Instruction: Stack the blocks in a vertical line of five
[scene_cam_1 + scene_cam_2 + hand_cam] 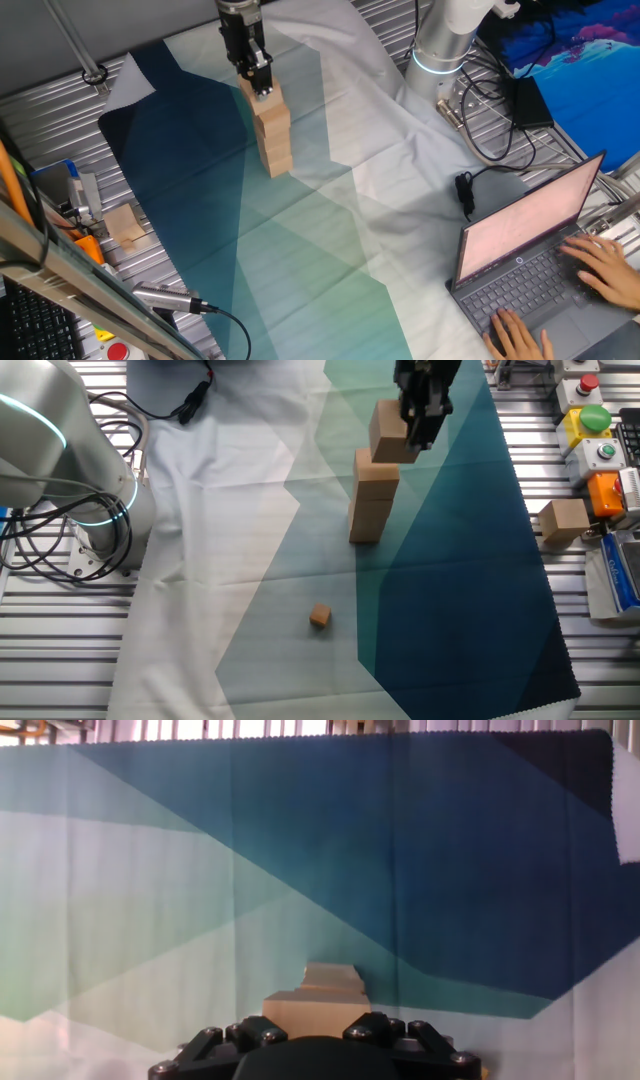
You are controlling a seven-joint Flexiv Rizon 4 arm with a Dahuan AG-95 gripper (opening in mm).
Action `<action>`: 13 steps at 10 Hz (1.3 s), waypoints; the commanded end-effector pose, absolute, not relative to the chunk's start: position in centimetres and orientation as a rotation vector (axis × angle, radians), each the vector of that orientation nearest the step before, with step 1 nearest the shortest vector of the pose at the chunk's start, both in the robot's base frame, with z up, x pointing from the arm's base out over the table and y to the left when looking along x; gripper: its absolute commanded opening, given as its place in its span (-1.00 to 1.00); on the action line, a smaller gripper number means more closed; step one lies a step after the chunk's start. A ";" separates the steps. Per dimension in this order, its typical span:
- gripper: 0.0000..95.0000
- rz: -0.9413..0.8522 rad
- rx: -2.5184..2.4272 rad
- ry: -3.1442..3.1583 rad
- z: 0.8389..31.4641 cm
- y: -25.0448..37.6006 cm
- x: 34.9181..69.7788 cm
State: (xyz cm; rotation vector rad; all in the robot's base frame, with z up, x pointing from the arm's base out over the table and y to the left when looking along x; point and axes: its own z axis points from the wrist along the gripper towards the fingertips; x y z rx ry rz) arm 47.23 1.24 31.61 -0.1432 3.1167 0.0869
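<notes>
The claw (pixel 415 435) grips a wooden cube (pixel 389 432) by its sides, holding it just above the short stack (pixel 372 495) on the cloth, but shifted sideways rather than squarely over it.

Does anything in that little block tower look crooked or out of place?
Yes. The top block, held in the claw, sits shifted sideways from the stack below rather than squarely over it. The hand view shows stepped edges too. A much smaller cube lies alone on the cloth, away from the tower.
</notes>
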 end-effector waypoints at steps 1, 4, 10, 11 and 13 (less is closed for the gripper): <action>-1.00 0.086 -0.137 3.110 31.2 1.0 47.0; -1.00 0.102 -0.122 3.095 30.5 0.8 46.3; -1.00 0.118 -0.115 3.082 29.8 0.7 46.1; -1.00 0.118 -0.115 3.081 29.7 0.8 46.1; -1.00 0.117 -0.117 3.078 29.4 0.7 46.1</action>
